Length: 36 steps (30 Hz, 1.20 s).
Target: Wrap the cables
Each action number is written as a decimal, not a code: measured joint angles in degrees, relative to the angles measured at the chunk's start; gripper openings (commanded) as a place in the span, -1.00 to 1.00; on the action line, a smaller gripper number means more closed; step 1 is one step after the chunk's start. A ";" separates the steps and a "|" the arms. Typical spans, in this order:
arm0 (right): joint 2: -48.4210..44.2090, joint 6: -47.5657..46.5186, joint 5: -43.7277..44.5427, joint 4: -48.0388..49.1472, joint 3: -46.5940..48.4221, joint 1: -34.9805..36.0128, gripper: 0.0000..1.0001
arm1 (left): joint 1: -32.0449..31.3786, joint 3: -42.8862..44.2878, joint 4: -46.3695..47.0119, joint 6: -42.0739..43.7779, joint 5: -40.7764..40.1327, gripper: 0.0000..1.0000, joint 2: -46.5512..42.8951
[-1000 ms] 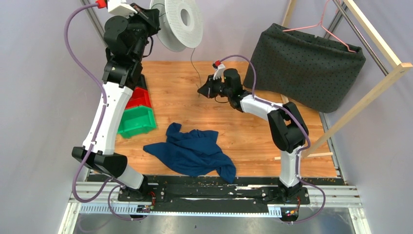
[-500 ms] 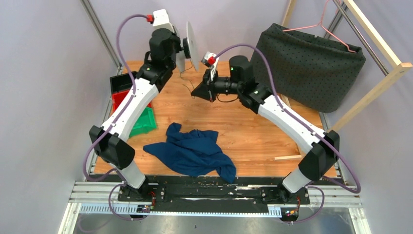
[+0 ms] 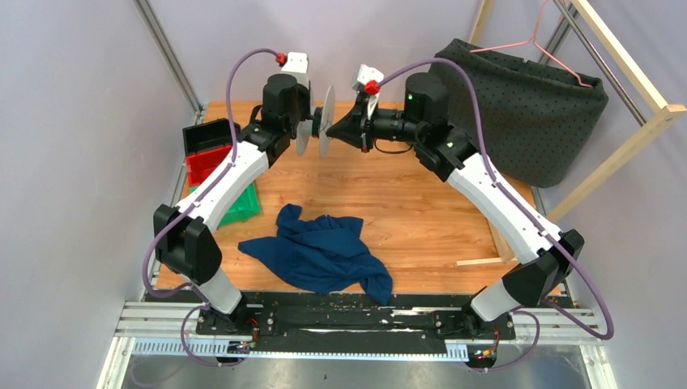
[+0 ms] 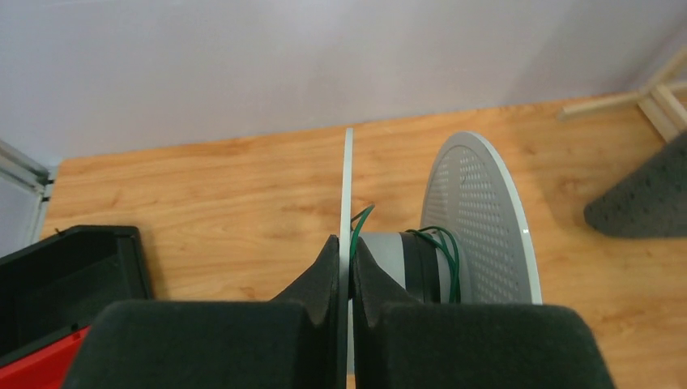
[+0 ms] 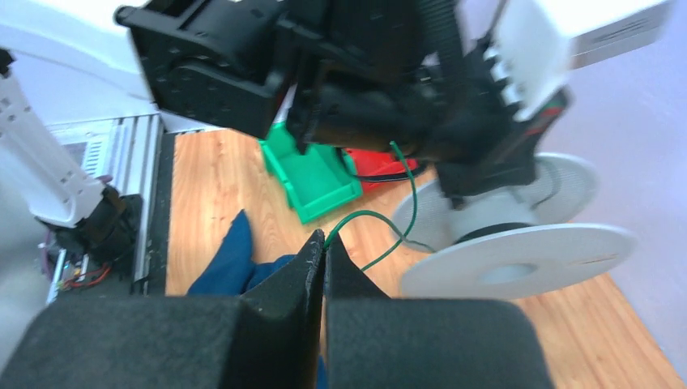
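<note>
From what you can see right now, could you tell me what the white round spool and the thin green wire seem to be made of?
White perforated round spool: probably rigid moulded plastic, matt, given its thin flat flanges and even holes. Thin green wire: seemingly a smooth plastic-coated strand, as it bends in loose curves; its core is hidden.

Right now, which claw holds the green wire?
The right claw, pinching the wire between its tips; the left claw grips a spool flange instead.
</note>
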 measured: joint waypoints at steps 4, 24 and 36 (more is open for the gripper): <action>0.00 0.33 0.15 2.32 0.00 -2.82 -0.99 | -0.09 -3.63 -0.98 1.86 4.52 -1.00 -2.01; 5.25 -16.15 5.77 -1.11 -3.37 -9.05 -0.99 | 4.96 1.03 -23.39 17.40 37.68 -1.00 -8.59; 3.52 -28.92 6.54 -5.05 -13.33 -10.23 -0.99 | 10.54 12.15 -27.87 13.57 60.33 -1.00 -5.40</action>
